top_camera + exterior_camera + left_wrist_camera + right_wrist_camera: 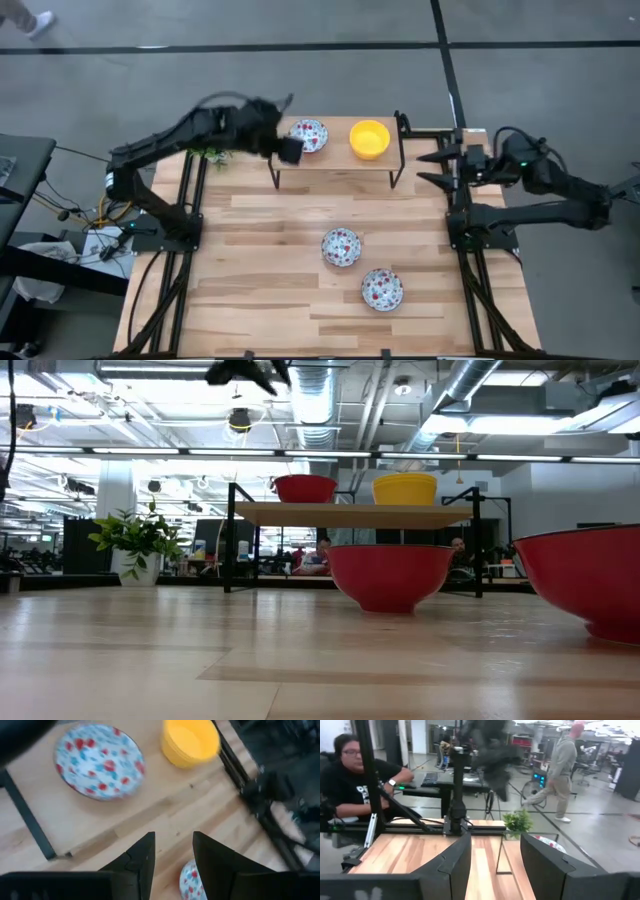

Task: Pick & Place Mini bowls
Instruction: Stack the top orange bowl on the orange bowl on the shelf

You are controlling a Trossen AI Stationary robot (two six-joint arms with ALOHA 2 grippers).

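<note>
Pale wooden planks form the table (260, 300), with a low shelf (340, 157) at its 12 o'clock edge. On the shelf sit one speckled bowl (309, 134) and, beside it toward 3 o'clock, a yellow bowl (369, 138). Two more speckled bowls (341, 246) (382, 288) rest near the table's centre and toward 5 o'clock. The left gripper (290, 150) hovers just beside the shelf's speckled bowl, fingers (142, 857) parted and empty. The right gripper (432, 168) waits at 2 o'clock, fingers spread, empty.

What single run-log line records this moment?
left gripper: open, empty, above shelf | shelf: floral bowl, yellow bowl | table: two floral bowls | right gripper: open, waiting
</note>
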